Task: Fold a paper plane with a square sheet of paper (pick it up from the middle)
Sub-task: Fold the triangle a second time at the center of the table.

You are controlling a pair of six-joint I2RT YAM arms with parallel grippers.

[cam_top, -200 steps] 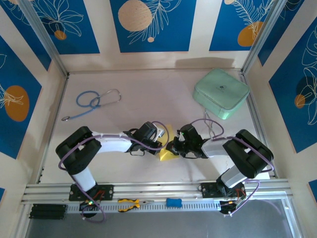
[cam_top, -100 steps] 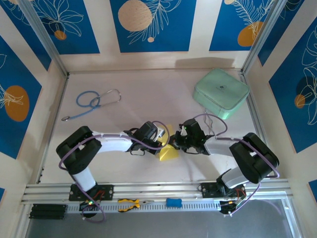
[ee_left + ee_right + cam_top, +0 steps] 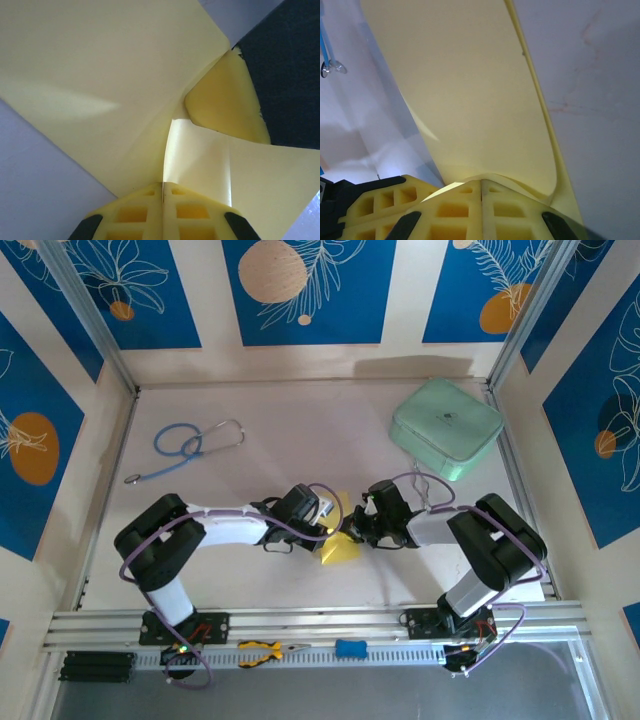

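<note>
Both arms are folded in toward mid-table, grippers nearly nose to nose over the pale-yellow sheet of paper [image 3: 338, 549], which lies partly folded on the table [image 3: 300, 430] between the two bases, near the front rail. Left gripper [image 3: 332, 528]: jaws pressed together. In the left wrist view a creased flap of the sheet [image 3: 100, 75] runs straight into the seam of the left gripper [image 3: 162, 192], so it's pinching the paper. Right gripper [image 3: 352, 531]: jaws also pressed together. In the right wrist view the sheet [image 3: 470, 90] curls up from the table and tucks in at the tips of the right gripper [image 3: 481, 186], which looks like a pinch on the paper's edge. The paper is bowed and lifted there, with one long edge standing off the surface. Mint-green case [image 3: 446, 428] sits far right, well apart from the paper. Blue stethoscope [image 3: 190, 445] is far left. Yellow-handled pliers [image 3: 265, 649] and a small blue block [image 3: 351, 648] lie on the front rail.
</note>
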